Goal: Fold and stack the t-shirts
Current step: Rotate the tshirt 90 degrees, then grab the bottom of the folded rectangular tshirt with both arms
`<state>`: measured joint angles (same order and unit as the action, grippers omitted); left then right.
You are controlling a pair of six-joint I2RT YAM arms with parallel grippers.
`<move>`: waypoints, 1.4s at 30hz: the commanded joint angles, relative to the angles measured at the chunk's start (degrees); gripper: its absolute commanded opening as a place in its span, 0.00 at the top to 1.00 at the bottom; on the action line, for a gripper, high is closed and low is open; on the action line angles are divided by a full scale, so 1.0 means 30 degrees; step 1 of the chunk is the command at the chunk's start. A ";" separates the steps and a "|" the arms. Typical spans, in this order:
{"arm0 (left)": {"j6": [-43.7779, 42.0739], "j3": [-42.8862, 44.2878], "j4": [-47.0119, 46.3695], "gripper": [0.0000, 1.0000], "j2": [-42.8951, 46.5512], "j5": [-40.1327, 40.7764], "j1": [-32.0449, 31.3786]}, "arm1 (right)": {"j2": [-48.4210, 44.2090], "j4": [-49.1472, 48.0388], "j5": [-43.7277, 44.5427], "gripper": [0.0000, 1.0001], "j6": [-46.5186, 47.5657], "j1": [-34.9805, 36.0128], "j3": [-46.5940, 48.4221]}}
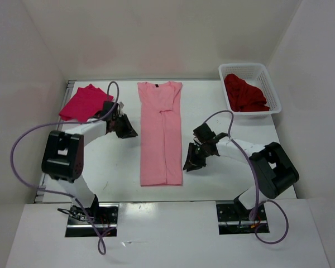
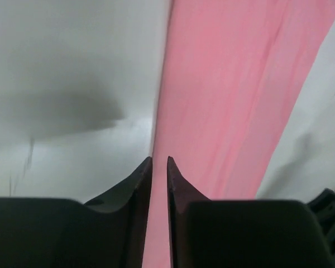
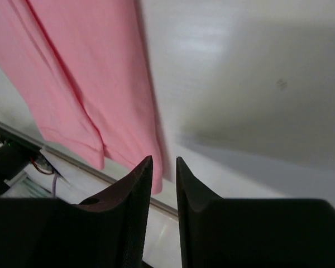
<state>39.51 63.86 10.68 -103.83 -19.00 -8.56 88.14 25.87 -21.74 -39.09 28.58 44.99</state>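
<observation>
Here the pink shirt [image 1: 161,134] lies as a long strip mid-worktop [image 1: 212,178] between the left pincer [image 2: 159,162] and right pincer [image 3: 163,162], both slightly parted and gripping nothing. The magenta shirt [image 1: 81,102] lies far left, the maroon shirt [image 1: 244,94] in the basket [image 1: 243,67].

Robot lab cell, white enclosure walls [image 1: 156,39], table-bolted arms [image 1: 63,155]

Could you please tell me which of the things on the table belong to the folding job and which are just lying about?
Job:
- pink shirt, spread out in the middle
- magenta shirt, folded
- maroon shirt, bunched up

Lying about:
- basket, holding the maroon shirt
</observation>
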 commanded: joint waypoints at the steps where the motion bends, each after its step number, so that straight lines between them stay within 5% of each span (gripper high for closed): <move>1: -0.0073 -0.3341 0.0888 0.80 0.4097 0.0732 -0.0456 | -0.1165 -0.1970 -0.0723 0.72 -0.2052 0.1165 -0.0902; 8: 0.2734 -0.8125 0.5579 0.75 0.8999 0.2468 -0.2392 | -0.1196 -0.3054 -0.0928 0.55 -0.3548 0.2337 -0.2105; 12: 0.4348 -1.0791 0.4207 0.67 1.1840 -0.1300 -0.2568 | -0.1606 -0.3349 -0.0754 0.54 -0.4167 0.2339 -0.2983; 16: 0.4761 -1.2406 0.3799 0.61 1.2431 -0.2304 -0.2568 | -0.2424 -0.3173 -0.0578 0.54 -0.5043 0.2339 -0.3452; 20: 0.4146 -1.1826 0.3355 0.40 1.1181 -0.2776 -0.2829 | -0.2192 -0.3173 -0.1190 0.54 -0.5222 0.2339 -0.3687; 23: 0.3706 -1.1588 0.2947 0.33 0.9773 -0.3155 -0.3241 | -0.2016 -0.3818 -0.1368 0.56 -0.5571 0.2339 -0.4156; 27: 0.3530 -1.1383 0.2361 0.33 0.8714 -0.3509 -0.3796 | -0.1840 -0.3994 -0.1368 0.63 -0.5749 0.2515 -0.4332; 42: 0.3355 -1.0795 0.2126 0.71 0.8036 -0.3743 -0.4560 | -0.1079 -0.5136 -0.1543 0.80 -0.5923 0.2867 -0.4332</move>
<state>50.81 30.39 17.82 -80.07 -29.71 -21.96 84.79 12.91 -26.17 -56.12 36.38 32.29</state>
